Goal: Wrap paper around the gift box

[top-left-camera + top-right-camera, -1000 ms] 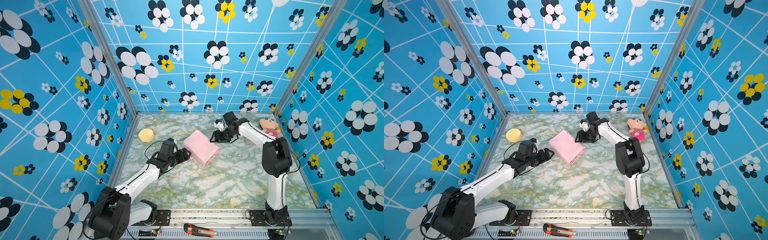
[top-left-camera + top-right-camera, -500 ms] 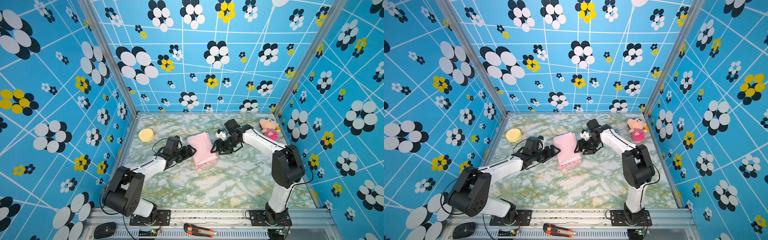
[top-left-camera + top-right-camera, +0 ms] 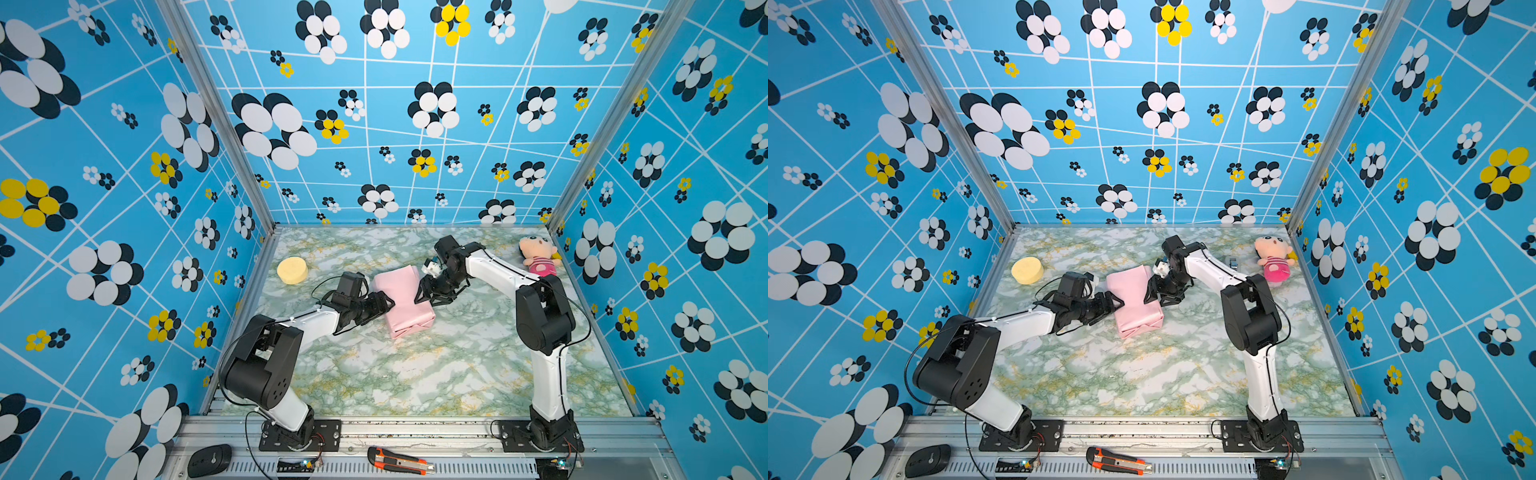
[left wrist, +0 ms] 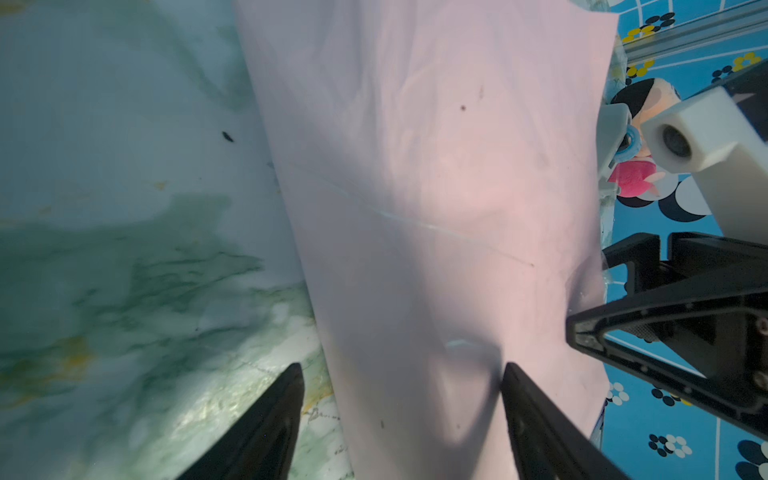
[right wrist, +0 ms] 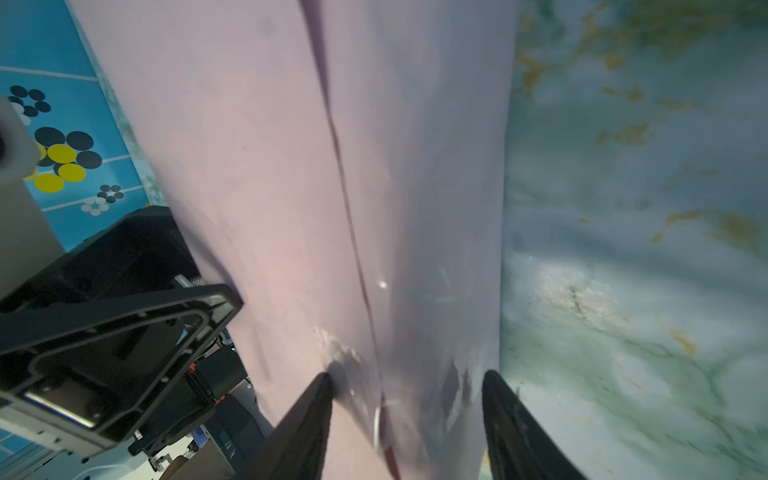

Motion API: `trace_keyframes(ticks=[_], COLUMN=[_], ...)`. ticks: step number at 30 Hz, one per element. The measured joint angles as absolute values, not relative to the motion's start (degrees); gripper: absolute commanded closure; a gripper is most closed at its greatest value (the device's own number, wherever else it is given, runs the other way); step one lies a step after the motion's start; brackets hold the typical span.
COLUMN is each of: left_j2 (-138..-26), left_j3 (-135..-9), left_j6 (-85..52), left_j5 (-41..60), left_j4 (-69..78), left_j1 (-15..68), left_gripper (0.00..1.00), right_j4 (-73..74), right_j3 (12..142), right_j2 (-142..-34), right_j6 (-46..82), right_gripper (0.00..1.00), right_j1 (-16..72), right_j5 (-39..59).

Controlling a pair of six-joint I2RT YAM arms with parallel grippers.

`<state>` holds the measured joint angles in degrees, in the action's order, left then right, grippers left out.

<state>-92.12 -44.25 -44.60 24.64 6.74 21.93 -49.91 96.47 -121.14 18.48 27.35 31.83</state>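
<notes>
In both top views the paper (image 3: 402, 300) lies wrapped, pink side out, at mid-table. The gift box is hidden, presumably inside. Your left gripper (image 3: 389, 305) and right gripper (image 3: 419, 296) flank the parcel.

Left wrist: jaws parted astride one edge, one finger (image 4: 523, 407) denting the sheet. You cannot tell whether it grips. A harder squeeze may tear the paper.

Right wrist: same straddle, grip equally unclear, beside the seam (image 5: 345, 187). Uneven pulls could spring it open.

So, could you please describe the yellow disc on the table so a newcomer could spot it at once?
Find the green marbled tabletop and follow it to its far left corner, by the flowered blue wall. There lies the disc, alone: pale yellow, thick and round, unlike the pink wrapped parcel.
</notes>
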Motion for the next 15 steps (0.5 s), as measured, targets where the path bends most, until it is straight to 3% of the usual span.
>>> trace_keyframes(ticks=[5, 15], left_j2=[-92.73, -94.63], left_j3=[-45.67, -49.93], left_j6=[-44.66, -41.47], left_j5=[23.07, 16.91], left_j4=[7.79, 7.77], left_j1=[24.05, 27.40], left_gripper=[0.36, 0.40], right_j4=[-48.80, -39.51], right_j3=[96.33, 85.32], right_j2=[-121.12, -112.29], right_j6=[18.44, 19.81], right_gripper=[0.71, 0.81], right_j1=[27.53, 26.92], right_j5=[33.58, 30.57])
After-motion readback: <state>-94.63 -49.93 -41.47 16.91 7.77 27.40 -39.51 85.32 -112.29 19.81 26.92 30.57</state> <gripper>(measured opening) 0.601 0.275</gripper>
